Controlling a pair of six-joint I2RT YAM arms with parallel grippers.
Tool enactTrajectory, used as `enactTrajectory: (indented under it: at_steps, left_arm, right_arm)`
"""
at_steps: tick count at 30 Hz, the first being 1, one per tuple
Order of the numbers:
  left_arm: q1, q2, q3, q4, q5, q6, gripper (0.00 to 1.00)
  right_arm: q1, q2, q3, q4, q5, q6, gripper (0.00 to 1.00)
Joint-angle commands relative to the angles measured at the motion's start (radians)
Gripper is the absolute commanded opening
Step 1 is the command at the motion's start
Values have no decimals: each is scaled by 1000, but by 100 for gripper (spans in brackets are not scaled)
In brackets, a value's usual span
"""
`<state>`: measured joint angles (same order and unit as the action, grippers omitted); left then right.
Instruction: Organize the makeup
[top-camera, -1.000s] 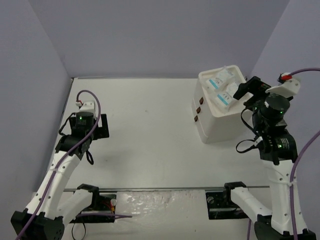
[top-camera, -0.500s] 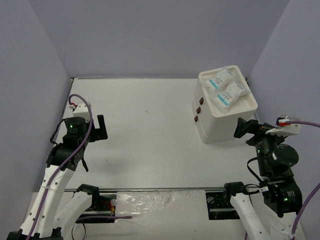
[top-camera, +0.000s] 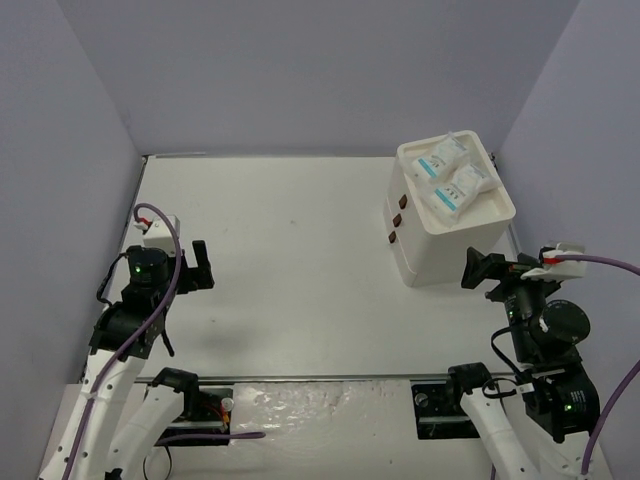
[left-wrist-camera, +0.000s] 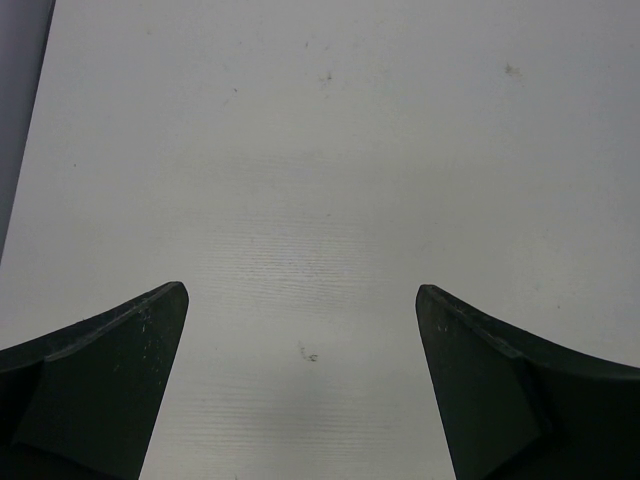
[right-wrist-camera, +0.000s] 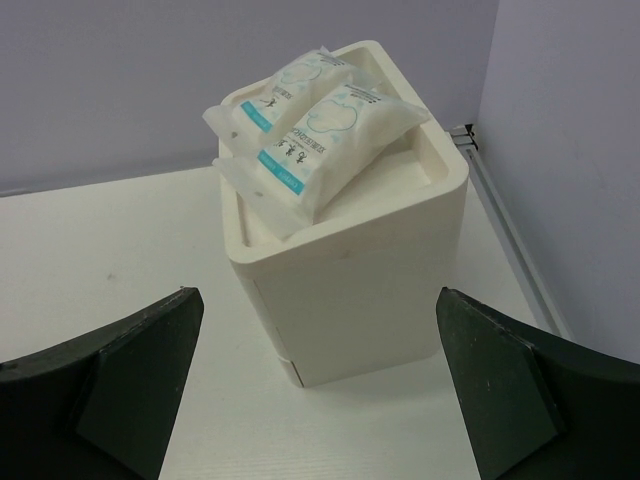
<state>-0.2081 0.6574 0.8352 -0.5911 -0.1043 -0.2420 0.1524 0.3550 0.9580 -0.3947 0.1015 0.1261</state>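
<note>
Two white flat packets with blue print lie side by side on top of the big white box at the back right; they also show in the right wrist view. No brushes, pencils or bottles are in view. My right gripper is open and empty, high by the box's near right side, and faces the box. My left gripper is open and empty over bare white table at the left.
The white box has small brown knobs on its left face. Grey walls close the table at the back, left and right. A metal rail runs along the near edge, between the arm bases.
My right gripper drew back from the packets on the box's top, down to the box's near right side. My left gripper moved a little nearer and higher. Packets unmoved.
</note>
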Motion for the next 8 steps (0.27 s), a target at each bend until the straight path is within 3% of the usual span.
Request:
enactTrajectory:
  at_steps: [1, 8]
  left_arm:
    - [5, -14, 14, 59, -9, 5, 97]
    - [9, -30, 7, 57, -31, 3, 97]
  right_arm:
    - [7, 5, -5, 63, -28, -19, 100]
    - [7, -2, -13, 63, -27, -20, 100]
